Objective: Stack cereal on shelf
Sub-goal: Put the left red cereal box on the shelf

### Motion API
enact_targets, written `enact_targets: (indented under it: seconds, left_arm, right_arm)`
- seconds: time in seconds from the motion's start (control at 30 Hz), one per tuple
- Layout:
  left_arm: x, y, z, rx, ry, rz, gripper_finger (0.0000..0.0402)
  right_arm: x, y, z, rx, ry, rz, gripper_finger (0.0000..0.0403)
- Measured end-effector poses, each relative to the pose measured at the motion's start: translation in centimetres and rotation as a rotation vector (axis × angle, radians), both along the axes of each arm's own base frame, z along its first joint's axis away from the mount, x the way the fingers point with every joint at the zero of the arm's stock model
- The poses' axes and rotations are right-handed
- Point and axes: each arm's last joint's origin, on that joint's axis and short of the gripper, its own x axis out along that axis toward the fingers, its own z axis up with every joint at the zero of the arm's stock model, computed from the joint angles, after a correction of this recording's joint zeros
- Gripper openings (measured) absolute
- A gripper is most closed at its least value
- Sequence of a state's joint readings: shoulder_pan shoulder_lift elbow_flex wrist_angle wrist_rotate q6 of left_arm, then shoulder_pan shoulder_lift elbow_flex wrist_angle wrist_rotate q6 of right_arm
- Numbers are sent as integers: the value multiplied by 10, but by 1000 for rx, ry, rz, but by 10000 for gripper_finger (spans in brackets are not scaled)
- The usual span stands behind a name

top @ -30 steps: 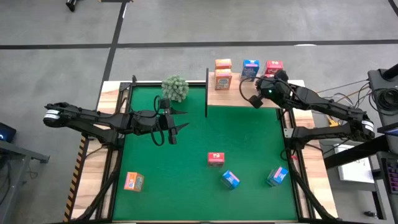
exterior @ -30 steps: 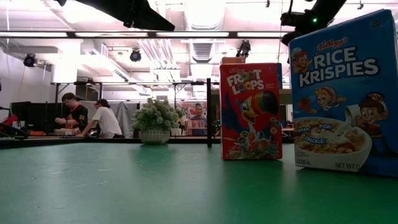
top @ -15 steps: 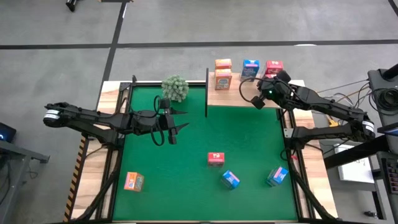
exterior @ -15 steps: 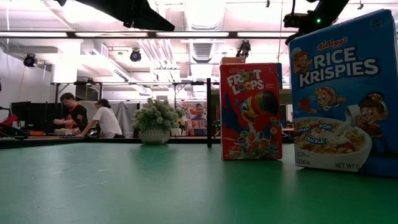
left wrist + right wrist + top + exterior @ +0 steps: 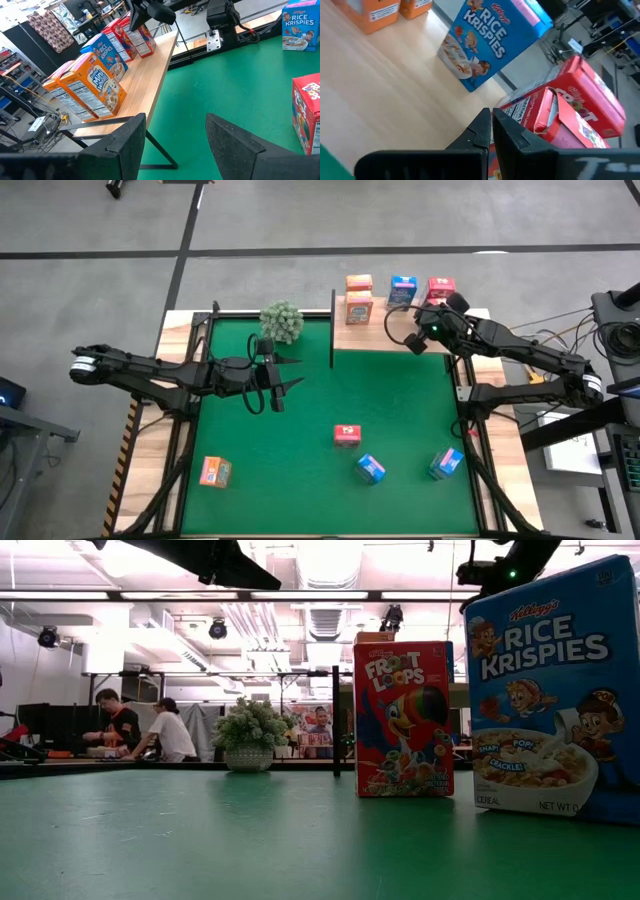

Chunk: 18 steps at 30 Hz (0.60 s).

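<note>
Cereal boxes are split between the shelf (image 5: 380,335) and the green mat (image 5: 320,470) on the worktop. On the shelf, at the far right corner of the worktop, stand two orange boxes (image 5: 359,298), one behind the other, a blue box (image 5: 403,290) and two red boxes (image 5: 440,287) in a row along the back edge. On the mat lie a lone orange box (image 5: 215,471) near the left front corner, a red Froot Loops box (image 5: 347,436) toward the middle, and two blue Rice Krispies boxes (image 5: 370,469) (image 5: 446,463) nearer the front right.

The right gripper (image 5: 412,343) hangs over the shelf just in front of the red boxes, its fingers (image 5: 479,131) pressed together with nothing between them; its wrist view looks down on the bare shelf board with the blue box and the red boxes just ahead.

The left gripper (image 5: 290,372) is held over the far left part of the mat, near the green plant (image 5: 282,320), pointing toward the shelf. Its fingers (image 5: 122,145) stand apart and hold nothing.

In the low view, two people show in the room beyond the worktop.
</note>
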<state>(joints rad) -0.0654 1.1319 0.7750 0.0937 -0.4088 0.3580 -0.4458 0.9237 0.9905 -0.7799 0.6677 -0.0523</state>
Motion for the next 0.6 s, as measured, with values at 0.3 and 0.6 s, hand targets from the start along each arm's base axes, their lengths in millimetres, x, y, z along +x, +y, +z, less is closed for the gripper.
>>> enact_targets:
  seconds: [0.3,0.6]
  left_arm:
    - [0,0,0,0,0,0,190]
    - [0,0,0,0,0,0,190]
  right_arm:
    - [-1,-1,1,-24,8,-30,9]
    - [-1,-1,1,-11,-52,-69,9]
